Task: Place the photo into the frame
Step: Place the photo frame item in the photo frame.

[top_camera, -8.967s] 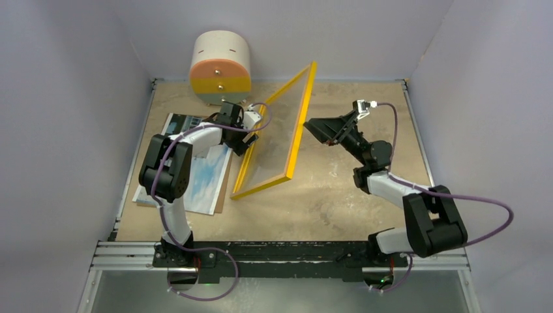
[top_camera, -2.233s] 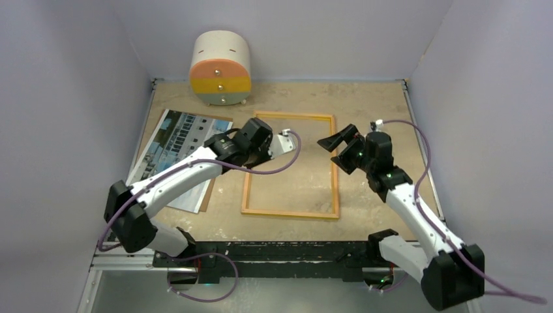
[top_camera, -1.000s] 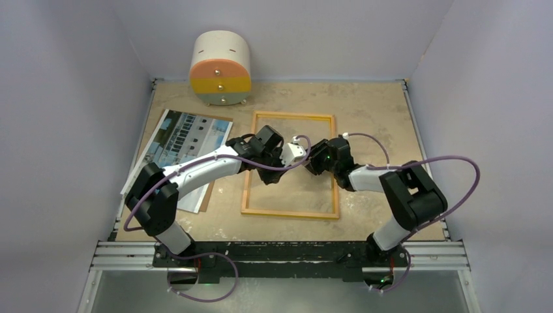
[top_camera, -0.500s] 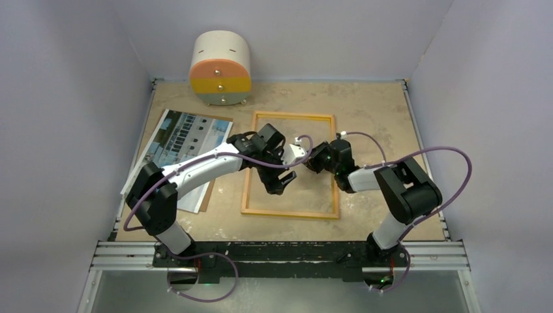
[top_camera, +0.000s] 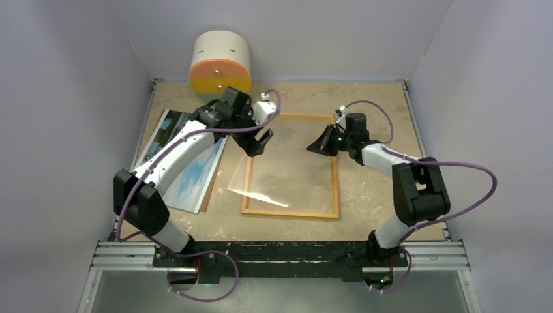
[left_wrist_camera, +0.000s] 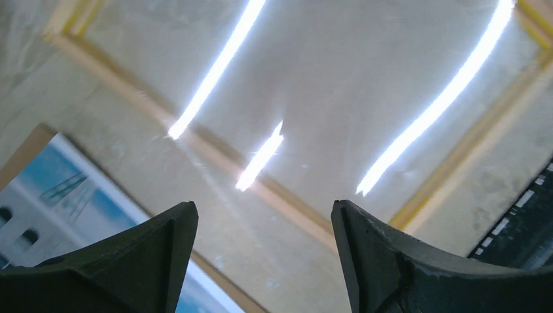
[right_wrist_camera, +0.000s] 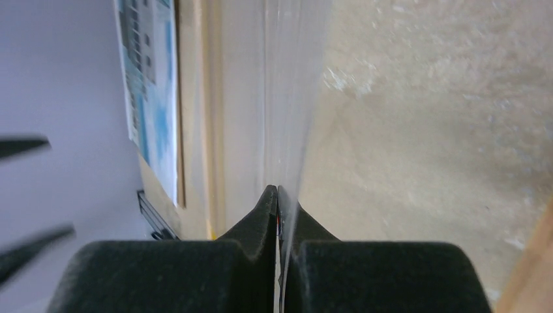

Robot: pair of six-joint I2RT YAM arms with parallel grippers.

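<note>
The photo (top_camera: 190,171) lies flat at the left of the top view, picture side up and wholly outside the frame. Its long axis runs bottom to top, leaning slightly right, with the building end toward the top.

The left gripper (top_camera: 259,143) moves over the frame's upper left corner, fingers spread, holding nothing. It's likely on its way to grip the clear sheet.

The clear sheet (top_camera: 257,193) is tilted over the opening, and its lower left corner pokes past the left rail.

The frame (top_camera: 336,176) lies flat at the centre of the surface, wood back up, long axis bottom to top. It's probably face down so the contents load from behind.

The right gripper (top_camera: 313,147) has its fingers closed tight on the clear sheet's right edge, which suits a thin sheet. It probably has to be dealt with before the photo goes in.
</note>
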